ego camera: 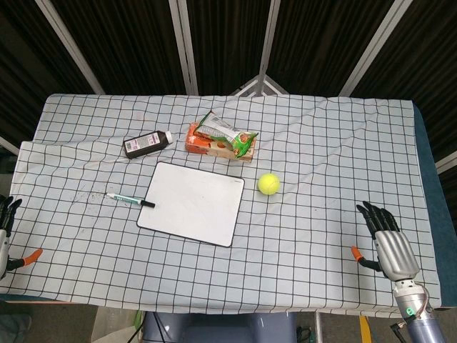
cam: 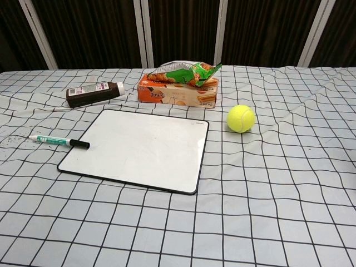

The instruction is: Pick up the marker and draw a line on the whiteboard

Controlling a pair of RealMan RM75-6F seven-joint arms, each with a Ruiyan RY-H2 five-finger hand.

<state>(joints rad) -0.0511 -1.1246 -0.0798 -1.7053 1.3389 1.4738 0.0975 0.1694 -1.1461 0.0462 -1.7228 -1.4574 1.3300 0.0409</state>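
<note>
A blank whiteboard [ego camera: 193, 202] [cam: 139, 147] with a black rim lies flat near the table's middle. The marker [ego camera: 131, 200] [cam: 58, 141], white with a black cap, lies on the cloth at the board's left edge, its cap lying over the rim onto the board. My left hand [ego camera: 7, 232] shows at the far left edge of the head view, fingers apart, holding nothing. At the lower right, my right hand [ego camera: 385, 239] rests with its fingers spread, also empty. Both hands are far from the marker. The chest view shows neither hand.
A dark brown bottle [ego camera: 148, 143] [cam: 94, 93] lies on its side behind the board. An orange snack box [ego camera: 218, 143] [cam: 178, 92] with a green bag on top sits beside it. A yellow tennis ball [ego camera: 268, 184] [cam: 241, 118] rests right of the board.
</note>
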